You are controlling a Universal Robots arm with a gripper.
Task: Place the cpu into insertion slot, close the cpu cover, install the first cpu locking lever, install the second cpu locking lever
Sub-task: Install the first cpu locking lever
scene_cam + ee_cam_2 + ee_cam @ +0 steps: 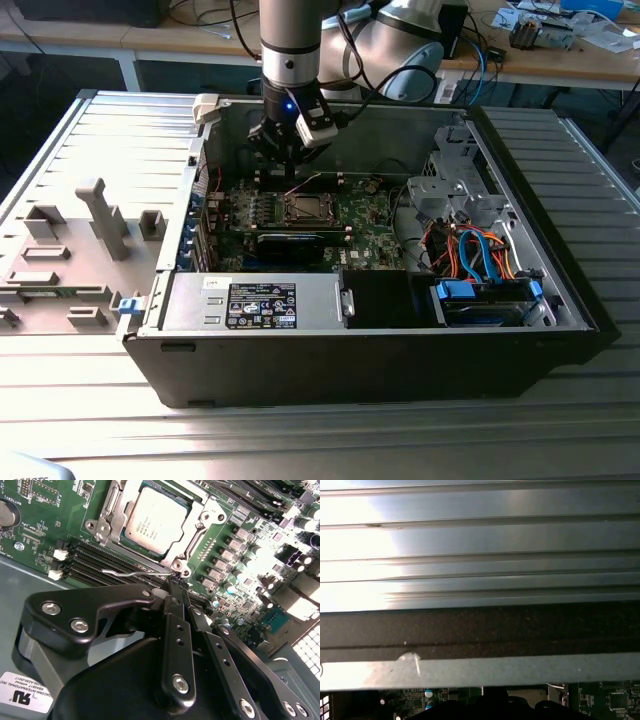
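Note:
The cpu, a silver-grey square chip, lies flat in the insertion slot on the green motherboard. The cpu cover, a silver frame, lies down around the chip's edges. A thin wire locking lever runs along the socket's side next to the memory slots and stands a little off the board. My gripper hangs just above the socket's corner, with its black fingers shut together at the lever's hinged end. I cannot tell whether the tips touch the lever. In the exterior view the gripper is low inside the open computer case.
Long black memory slots run beside the socket. The case walls surround the board. A drive cage with blue and orange cables fills the exterior view's right. A grey fixture plate lies to the exterior view's left, on the ribbed table.

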